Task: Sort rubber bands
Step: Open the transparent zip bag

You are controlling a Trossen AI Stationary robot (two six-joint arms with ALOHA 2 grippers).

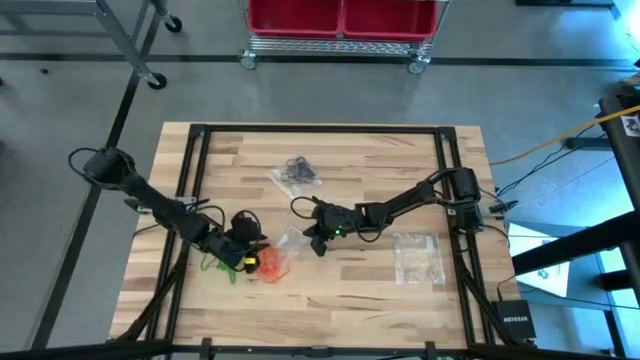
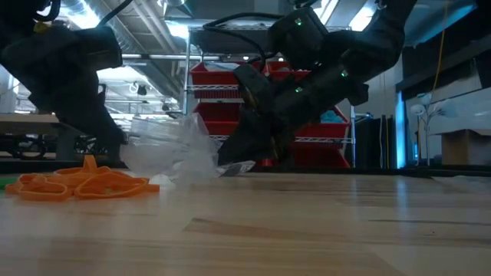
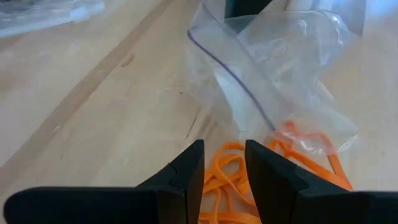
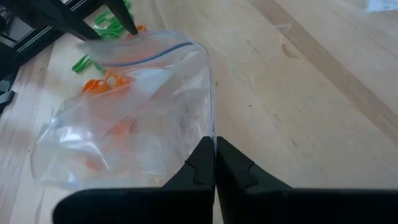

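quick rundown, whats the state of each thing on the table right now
right gripper: shut on clear bag's edge
clear bag: mouth open, nothing inside
left gripper: part open over orange bands
orange bands: loose pile
green bands: loose on table
bag of black bands: lying flat
empty bag: lying flat

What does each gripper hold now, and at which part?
The right gripper pinches the clear bag at its edge. The left gripper holds nothing visible, above the orange bands.
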